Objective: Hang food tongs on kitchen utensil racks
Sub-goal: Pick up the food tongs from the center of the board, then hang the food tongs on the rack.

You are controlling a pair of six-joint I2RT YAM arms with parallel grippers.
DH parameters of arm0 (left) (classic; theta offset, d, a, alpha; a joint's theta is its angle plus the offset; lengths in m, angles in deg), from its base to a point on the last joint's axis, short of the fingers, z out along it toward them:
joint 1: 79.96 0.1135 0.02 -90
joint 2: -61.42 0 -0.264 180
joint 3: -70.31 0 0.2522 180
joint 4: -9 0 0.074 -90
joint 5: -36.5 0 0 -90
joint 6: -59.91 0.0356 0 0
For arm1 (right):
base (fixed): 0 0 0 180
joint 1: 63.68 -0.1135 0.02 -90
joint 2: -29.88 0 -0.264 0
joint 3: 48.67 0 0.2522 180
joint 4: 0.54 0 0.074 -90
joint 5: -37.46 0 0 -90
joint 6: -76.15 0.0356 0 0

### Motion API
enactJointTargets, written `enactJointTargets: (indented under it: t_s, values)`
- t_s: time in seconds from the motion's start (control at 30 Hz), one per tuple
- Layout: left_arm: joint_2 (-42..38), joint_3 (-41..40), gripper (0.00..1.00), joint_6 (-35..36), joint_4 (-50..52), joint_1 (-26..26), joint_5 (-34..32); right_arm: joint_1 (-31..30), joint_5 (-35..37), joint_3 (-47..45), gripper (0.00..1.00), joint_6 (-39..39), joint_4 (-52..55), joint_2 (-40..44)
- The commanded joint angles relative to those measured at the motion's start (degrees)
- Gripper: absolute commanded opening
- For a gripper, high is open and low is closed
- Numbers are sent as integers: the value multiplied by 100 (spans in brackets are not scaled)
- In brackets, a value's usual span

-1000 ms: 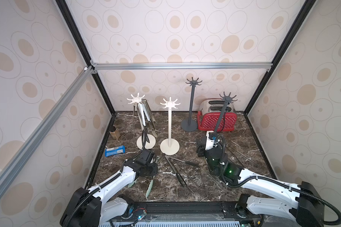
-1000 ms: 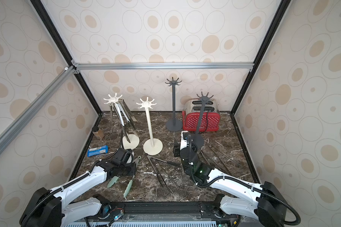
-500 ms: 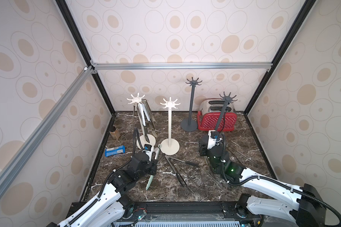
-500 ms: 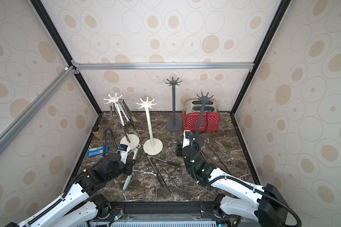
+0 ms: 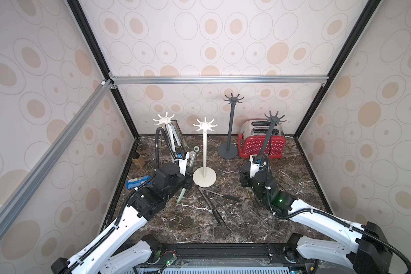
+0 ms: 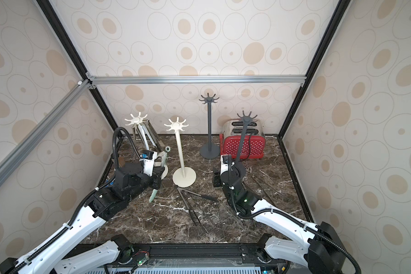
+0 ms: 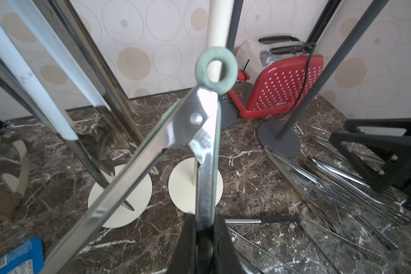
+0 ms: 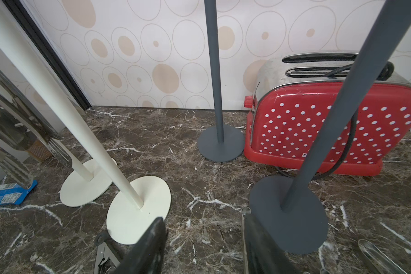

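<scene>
Change: compared with a second ago, the left fingers are no longer low at the table. They are raised, and the green-tipped tongs stand upright in them.
Left fingers: pressed tight on one steel arm of these tongs, below the hinge.
Right fingers: slightly narrower than a second ago, but apart, with only table between them. We see nothing held.
Place of the tongs: off the table, with their green ring just beside the pole of the middle cream rack, well under its hooks.
Meaning: we judge that the pick-up is done and the lift to the hooks remains.
Other tongs: steel tongs hang on the second cream rack, and black-tipped tongs lie on the table.
Writing: the white letters on the red toaster begin with "B", the rest is hidden. The print on the blue packet is too small to read.
</scene>
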Motion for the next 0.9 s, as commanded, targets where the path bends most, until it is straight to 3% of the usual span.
enactJointTargets:
  t_s: [0.0, 0.4, 0.87]
  values:
    - [44, 606, 0, 268, -30, -37, -338, 64, -263, 208, 55, -48, 268, -59]
    - [96, 1127, 0, 33, 213, -39, -226, 113, -650, 441, 54, -118, 571, -161]
    - [717, 1746, 0, -330, 303, -38, -133, 143, -905, 635, 53, -181, 880, -280]
